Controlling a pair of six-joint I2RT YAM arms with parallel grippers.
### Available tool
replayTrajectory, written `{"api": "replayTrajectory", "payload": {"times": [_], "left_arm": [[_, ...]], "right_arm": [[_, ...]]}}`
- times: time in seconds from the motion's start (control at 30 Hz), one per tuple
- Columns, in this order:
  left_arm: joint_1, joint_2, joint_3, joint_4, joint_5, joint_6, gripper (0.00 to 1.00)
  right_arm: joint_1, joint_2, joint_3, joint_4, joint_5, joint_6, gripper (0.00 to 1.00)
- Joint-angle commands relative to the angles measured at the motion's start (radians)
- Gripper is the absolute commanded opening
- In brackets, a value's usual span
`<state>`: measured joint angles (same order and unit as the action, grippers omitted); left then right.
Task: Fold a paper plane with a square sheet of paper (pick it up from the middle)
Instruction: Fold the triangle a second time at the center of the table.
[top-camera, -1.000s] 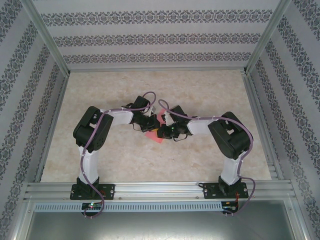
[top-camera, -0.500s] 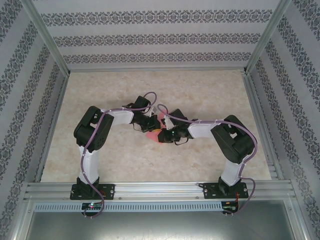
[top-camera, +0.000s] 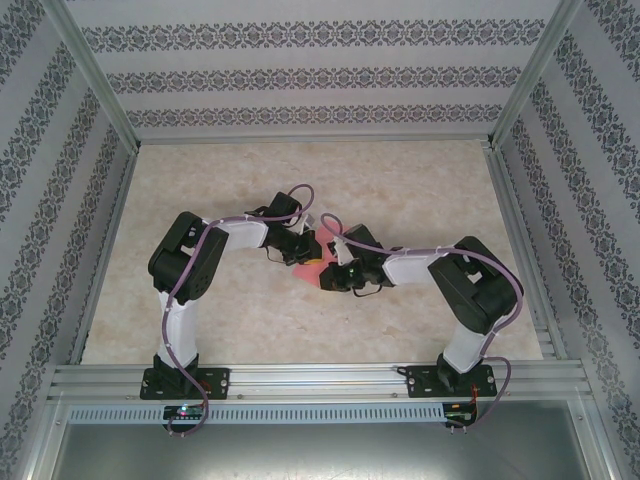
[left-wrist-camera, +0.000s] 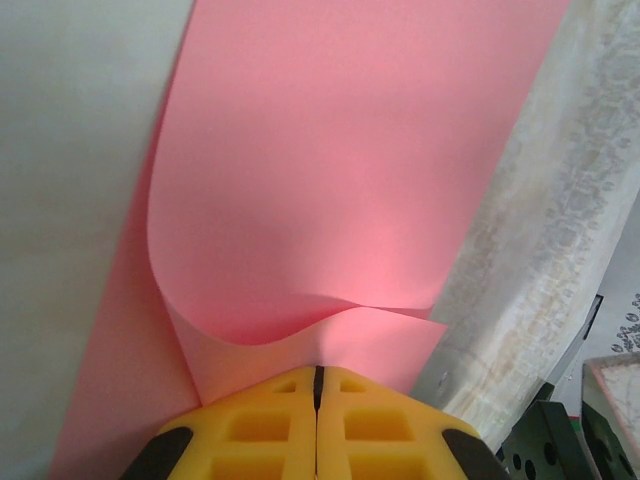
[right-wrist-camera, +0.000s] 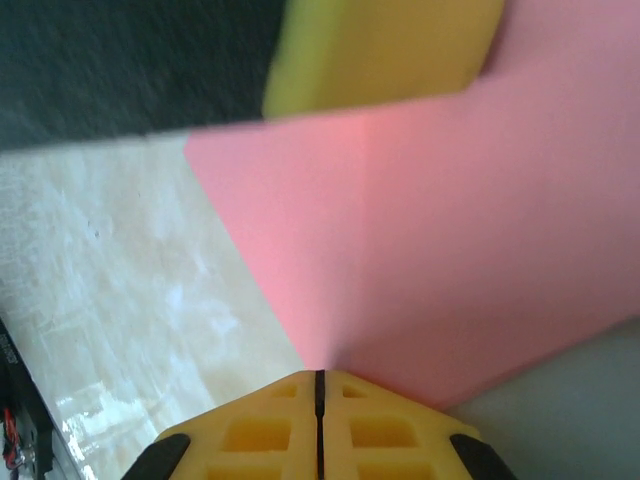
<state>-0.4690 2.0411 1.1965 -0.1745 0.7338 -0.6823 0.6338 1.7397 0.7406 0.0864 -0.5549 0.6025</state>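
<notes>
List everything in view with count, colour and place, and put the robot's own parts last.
sheet of paper: one, pink-red, mid-table between the two grippers, curled near the left one
table: one, beige marbled, under everything
wall panels: three, white with grey patterned bands, at left, back and right
frame rail: one, silver, along the near edge
cables: two, purple, one along each arm
left arm: one, black and white, left side
right arm: one, black and white, right side
left gripper: one, yellow fingers, shut on the sheet
right gripper: one, yellow fingers, shut on the sheet
</notes>
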Motion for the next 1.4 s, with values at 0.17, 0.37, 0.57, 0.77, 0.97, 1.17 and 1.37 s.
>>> {"api": "replayTrajectory", "payload": {"times": [0.17,0.37,0.57,0.77,0.97,1.17,1.37], "left_arm": [[0.009,0.054,-0.036,-0.066,-0.105,0.02,0.08],[0.008,0.025,-0.062,-0.044,-0.091,-0.002,0.08],[0.007,0.008,-0.075,-0.023,-0.077,-0.019,0.08],[0.007,-0.001,-0.07,-0.025,-0.073,-0.016,0.08],[0.009,-0.001,-0.029,-0.049,-0.071,-0.005,0.09],[0.013,0.008,0.018,-0.074,-0.068,0.011,0.09],[0.03,0.034,0.078,-0.123,-0.068,0.048,0.1]], "right_arm": [[0.012,-0.069,-0.069,-0.125,-0.078,0.042,0.08],[-0.056,-0.151,-0.049,-0.01,-0.13,0.122,0.08],[-0.076,-0.07,0.005,0.077,-0.134,0.181,0.08],[-0.071,0.038,0.039,0.098,-0.12,0.172,0.08],[-0.066,0.091,0.046,0.009,-0.069,0.112,0.08],[-0.064,0.1,0.045,-0.093,-0.028,0.049,0.08],[-0.06,0.096,0.047,-0.146,-0.017,0.018,0.08]]}}
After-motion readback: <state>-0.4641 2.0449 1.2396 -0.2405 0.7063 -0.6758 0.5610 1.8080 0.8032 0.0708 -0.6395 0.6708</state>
